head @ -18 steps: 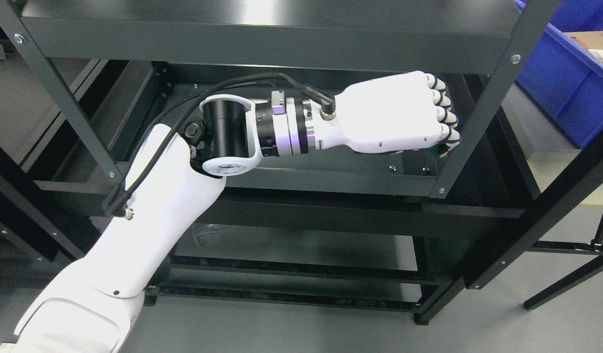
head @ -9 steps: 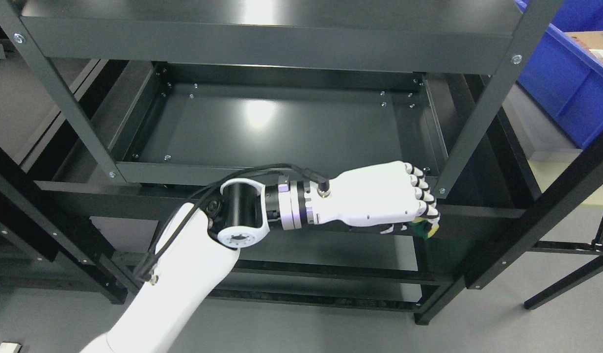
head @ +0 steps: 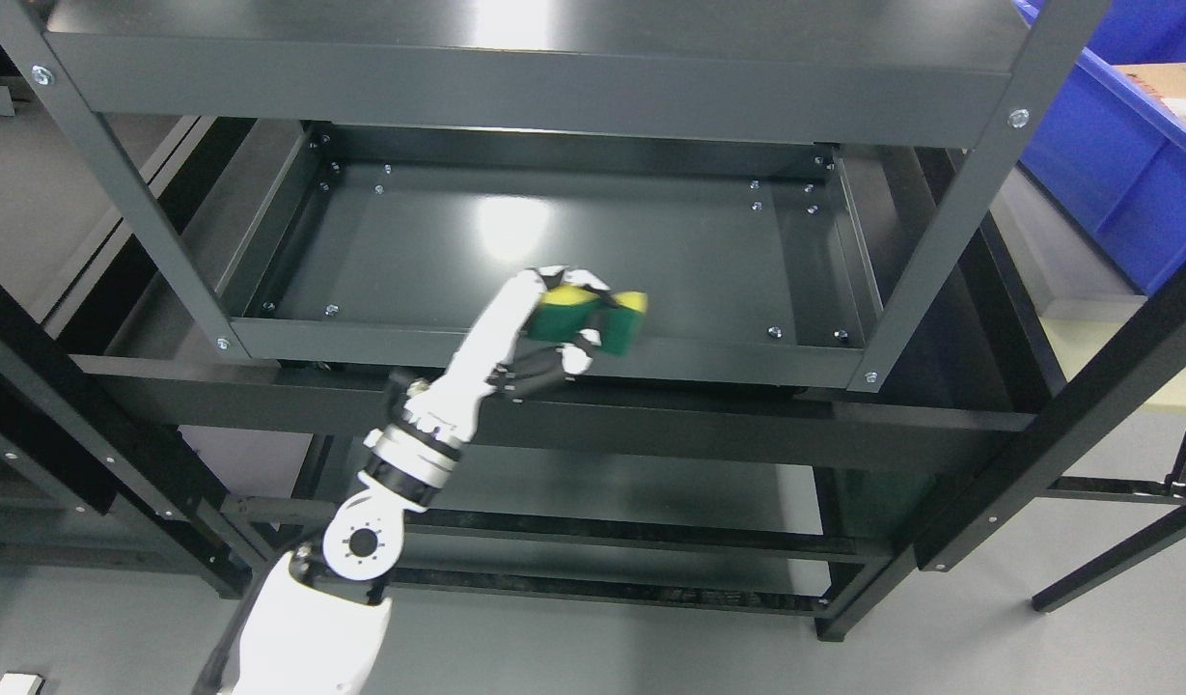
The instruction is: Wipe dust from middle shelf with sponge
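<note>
My left hand [head: 544, 333] comes up from the lower left and is shut on a yellow and green sponge [head: 588, 317]. The hand and sponge sit in front of the front lip of the dark grey middle shelf [head: 573, 246], near its middle. The green side of the sponge faces me and the yellow side is on top. The shelf surface is bare and shiny with a light glare. My right hand is out of view.
The dark metal rack has an upper shelf [head: 525, 58] overhead, slanted posts at left [head: 120, 193] and right [head: 950, 222], and lower rails [head: 650, 425]. A blue bin [head: 1123, 145] stands at the upper right. Grey floor lies below.
My left arm pulled out of the shelf from its right end, dropped below the front lip, then swung left and turned up, so the sponge now shows in front of the shelf's middle.
</note>
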{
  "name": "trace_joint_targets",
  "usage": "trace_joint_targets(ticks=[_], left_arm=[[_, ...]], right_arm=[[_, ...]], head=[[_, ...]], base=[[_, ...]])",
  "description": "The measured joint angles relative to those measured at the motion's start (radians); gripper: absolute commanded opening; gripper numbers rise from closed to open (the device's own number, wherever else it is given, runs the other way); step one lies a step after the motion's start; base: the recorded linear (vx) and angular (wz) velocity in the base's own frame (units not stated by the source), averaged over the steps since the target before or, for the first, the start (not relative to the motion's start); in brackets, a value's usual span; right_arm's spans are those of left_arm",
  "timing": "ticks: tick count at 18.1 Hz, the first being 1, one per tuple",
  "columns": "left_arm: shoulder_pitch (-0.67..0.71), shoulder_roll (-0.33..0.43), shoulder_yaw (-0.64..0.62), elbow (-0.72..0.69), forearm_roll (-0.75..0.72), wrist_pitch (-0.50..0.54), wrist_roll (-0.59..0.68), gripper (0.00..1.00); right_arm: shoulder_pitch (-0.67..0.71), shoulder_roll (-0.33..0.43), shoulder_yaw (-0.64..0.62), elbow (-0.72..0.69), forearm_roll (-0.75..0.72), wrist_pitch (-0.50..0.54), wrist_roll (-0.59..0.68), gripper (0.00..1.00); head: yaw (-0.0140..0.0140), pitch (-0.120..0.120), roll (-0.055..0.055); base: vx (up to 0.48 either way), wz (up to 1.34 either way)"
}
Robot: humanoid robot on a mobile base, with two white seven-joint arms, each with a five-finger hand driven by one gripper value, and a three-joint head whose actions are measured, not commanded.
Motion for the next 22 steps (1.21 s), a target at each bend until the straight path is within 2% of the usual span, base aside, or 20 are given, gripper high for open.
trace_joint_targets(ticks=[3,10,16,22], left_arm=[[0.07,-0.003,0.093,-0.028,0.088,0.072,0.001,0.0],[0.131,-0.007,0.231,-0.093,0.247,0.094,0.001,0.0],[0.136,-0.01,0.316,-0.13,0.303,0.132,-0.003,0.0],[0.139,-0.011,0.337,-0.152,0.323,0.137,-0.011,0.0]], right_arm=[[0.0,0.0,0.0,0.0,0.0,0.0,0.0,1.0],[0.0,0.0,0.0,0.0,0.0,0.0,0.0,1.0],[0.0,0.0,0.0,0.0,0.0,0.0,0.001,1.0],[0.0,0.0,0.0,0.0,0.0,0.0,0.001,1.0]], head=[[0.0,0.0,0.0],[0.0,0.0,0.0],[0.0,0.0,0.0],[0.0,0.0,0.0]], base=[[0.0,0.0],[0.0,0.0],[0.0,0.0],[0.0,0.0]])
